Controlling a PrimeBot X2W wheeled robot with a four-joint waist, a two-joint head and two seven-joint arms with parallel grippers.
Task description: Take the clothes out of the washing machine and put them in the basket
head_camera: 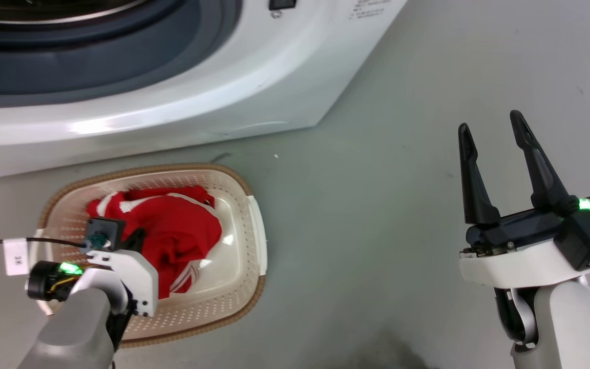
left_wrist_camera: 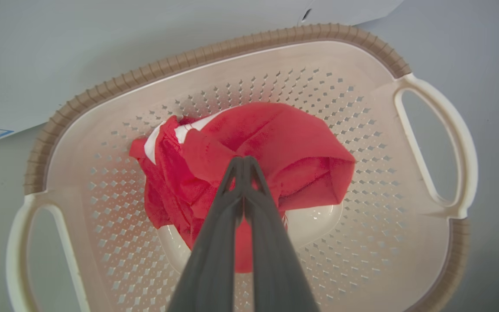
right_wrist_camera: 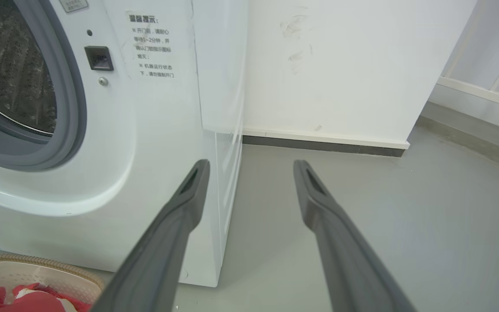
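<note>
The left gripper has jaws together against the clothes in the basket, pinch unclear; right gripper jaws apart.

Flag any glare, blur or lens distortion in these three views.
Head view: a glare streak on the washer front, bright spots on the basket floor, otherwise sharp. Left wrist view: the fingers of the left gripper are soft near the lens, the clothes crisp, the basket rim bowed. Right wrist view: the fingers of the right gripper are blurred and the washer's edges curve.
</note>
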